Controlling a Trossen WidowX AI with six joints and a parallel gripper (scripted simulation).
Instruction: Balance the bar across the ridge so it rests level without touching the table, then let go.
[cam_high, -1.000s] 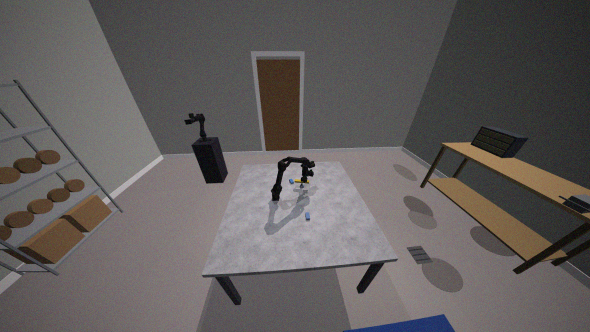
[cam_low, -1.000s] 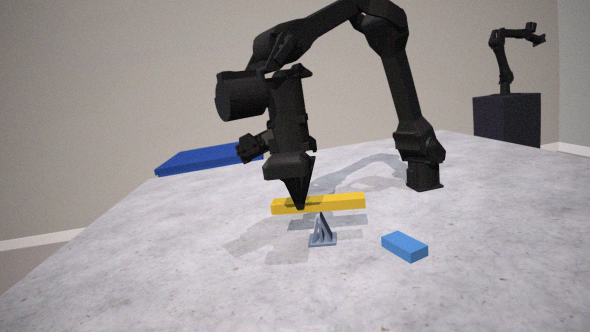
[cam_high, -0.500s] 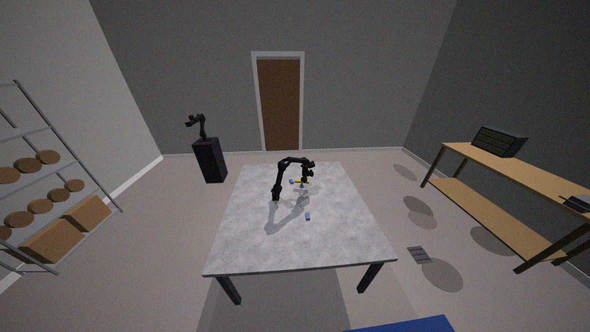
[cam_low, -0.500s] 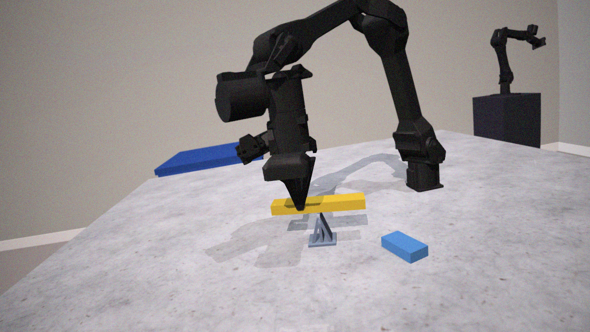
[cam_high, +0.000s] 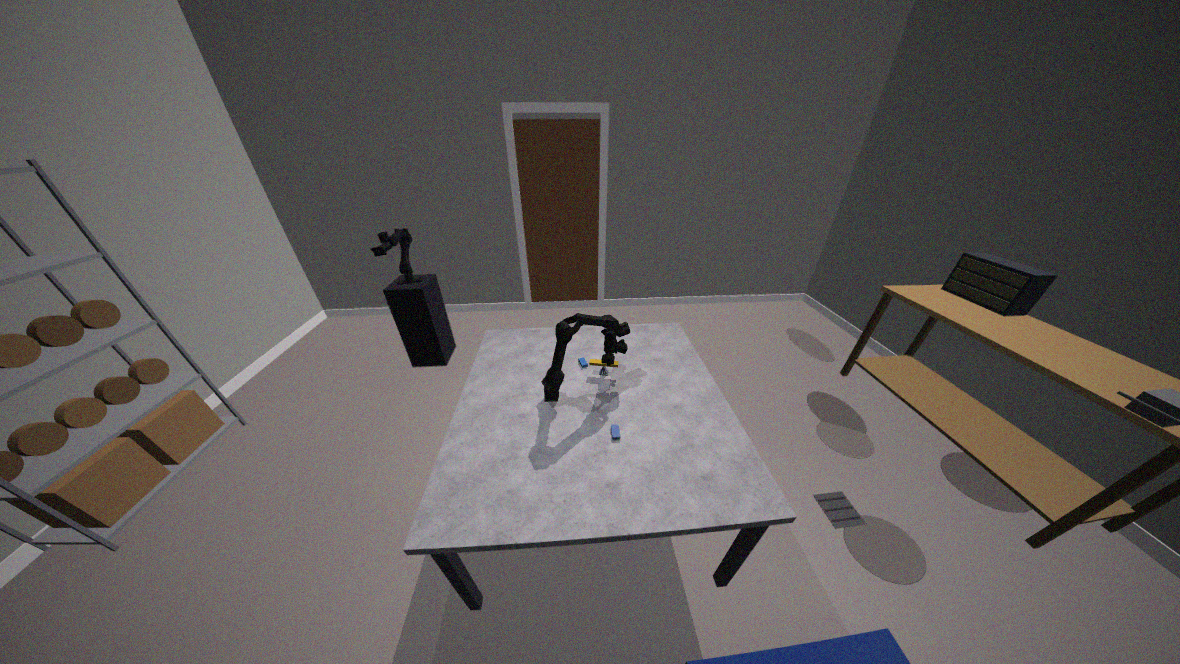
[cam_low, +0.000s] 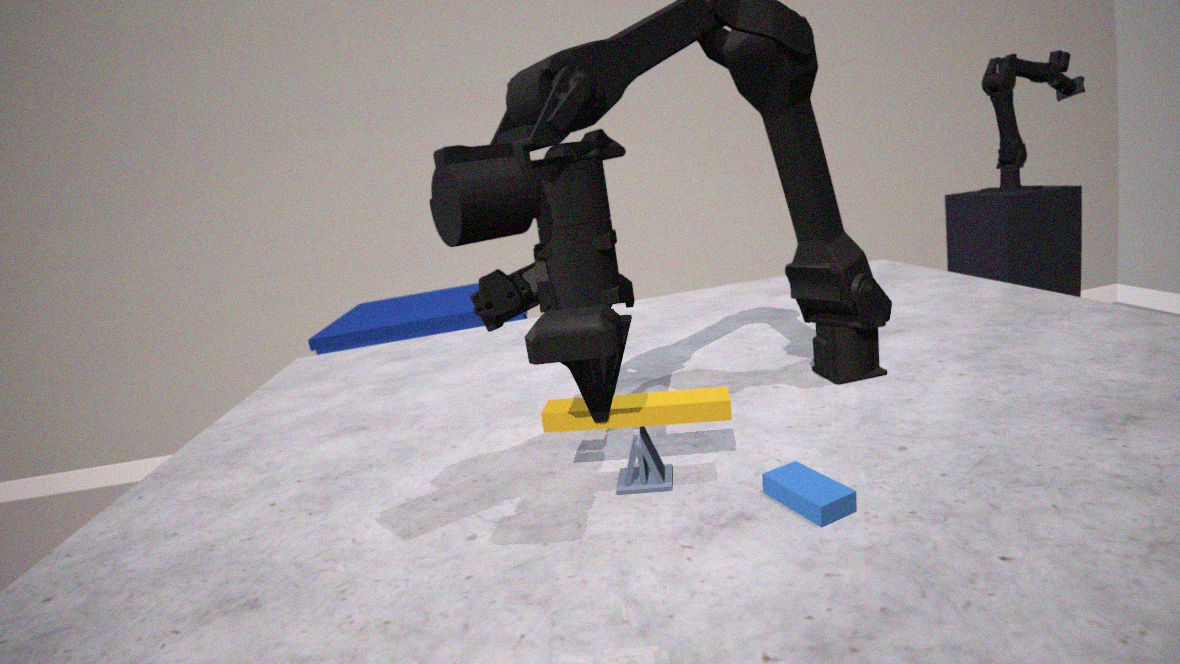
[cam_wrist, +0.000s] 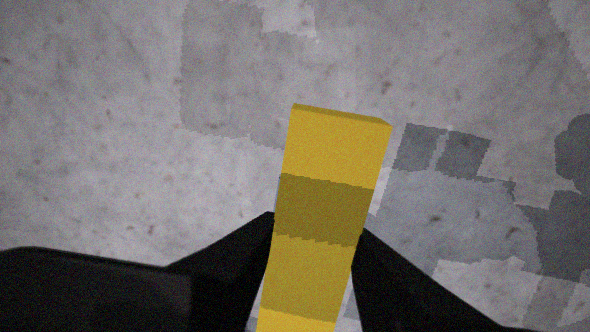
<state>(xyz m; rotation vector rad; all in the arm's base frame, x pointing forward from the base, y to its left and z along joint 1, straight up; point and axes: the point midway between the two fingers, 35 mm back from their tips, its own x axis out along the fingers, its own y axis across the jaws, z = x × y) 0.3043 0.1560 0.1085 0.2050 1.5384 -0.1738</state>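
Observation:
The long yellow bar (cam_high: 595, 362) (cam_low: 684, 407) (cam_wrist: 332, 150) is held above the table and looks nearly level in the exterior view. My gripper (cam_low: 602, 419) (cam_wrist: 313, 229) is shut on it, left of its middle in the exterior view, with one finger on each long side in the wrist view. The small grey-blue ridge (cam_low: 643, 472) (cam_high: 603, 371) stands on the table under the bar, right of the fingers in the exterior view. Its top is at the bar's underside; whether they touch I cannot tell.
A blue block (cam_low: 808, 493) (cam_high: 583, 362) lies on the marbled table (cam_high: 660, 487) (cam_low: 330, 578) near the ridge. Another blue block (cam_high: 615, 431) lies farther toward the front in the top view. A second arm (cam_low: 1005, 115) (cam_high: 405, 251) stands on a dark pedestal (cam_low: 1013, 239) (cam_high: 420, 322) beyond the table.

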